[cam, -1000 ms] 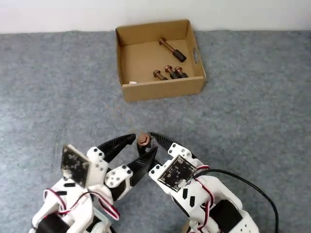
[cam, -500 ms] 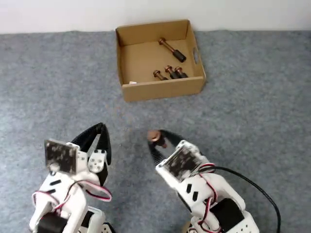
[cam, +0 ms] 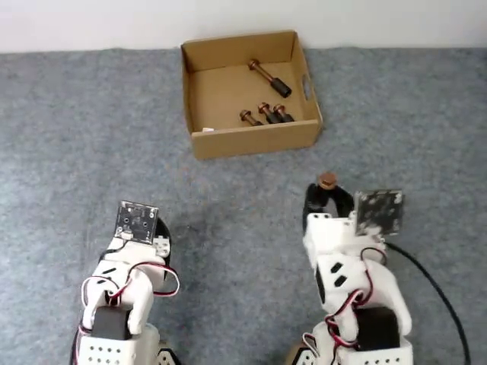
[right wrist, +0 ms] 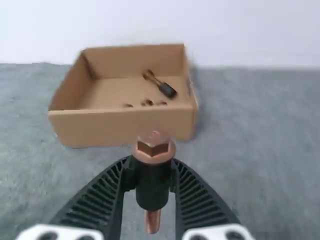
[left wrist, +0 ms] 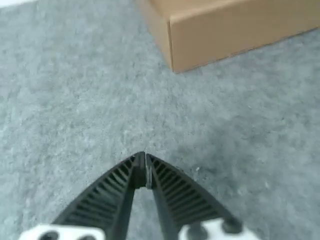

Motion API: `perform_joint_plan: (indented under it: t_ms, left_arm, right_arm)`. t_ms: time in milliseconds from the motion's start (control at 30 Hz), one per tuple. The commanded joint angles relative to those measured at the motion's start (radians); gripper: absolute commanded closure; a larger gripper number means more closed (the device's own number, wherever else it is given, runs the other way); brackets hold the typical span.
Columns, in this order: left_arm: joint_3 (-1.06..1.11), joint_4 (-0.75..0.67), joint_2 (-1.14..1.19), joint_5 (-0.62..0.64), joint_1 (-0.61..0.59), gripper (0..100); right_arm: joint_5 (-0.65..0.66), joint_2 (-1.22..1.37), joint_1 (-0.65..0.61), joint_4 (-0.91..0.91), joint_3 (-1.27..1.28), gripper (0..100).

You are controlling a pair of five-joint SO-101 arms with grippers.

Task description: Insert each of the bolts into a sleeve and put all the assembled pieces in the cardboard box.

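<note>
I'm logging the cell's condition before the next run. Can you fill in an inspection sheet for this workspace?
Surface: grey carpet across the table.
Job's things: cardboard box holds four assembled pieces, one toward the back and three by the front wall. A fifth, a bolt in its sleeve, is outside the box.
Clutter: nothing seen.
Grippers: right gripper is shut on the bolt in its sleeve, short of the box. Left gripper is shut with nothing in it, over the carpet.
Cables: black cable trails from the right arm.
Surroundings: white wall behind the box.
</note>
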Motion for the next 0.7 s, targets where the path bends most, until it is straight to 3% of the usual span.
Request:
perform_joint_plan:
  t_ms: [0,267,667]
  left_arm:
    - [-0.002,-0.032,-0.011,-0.012,0.0,100]
    - [-0.002,-0.029,-0.005,-0.012,-0.006,100]
    - [-0.001,0.17,-0.005,-0.011,-0.006,100]
  right_arm:
    - [-0.055,0.128,0.038,0.071,-0.187,99.1]
    - [-0.055,0.526,0.039,0.053,-0.477,99.1]
    - [-0.054,1.279,0.039,-0.174,-1.082,99.1]
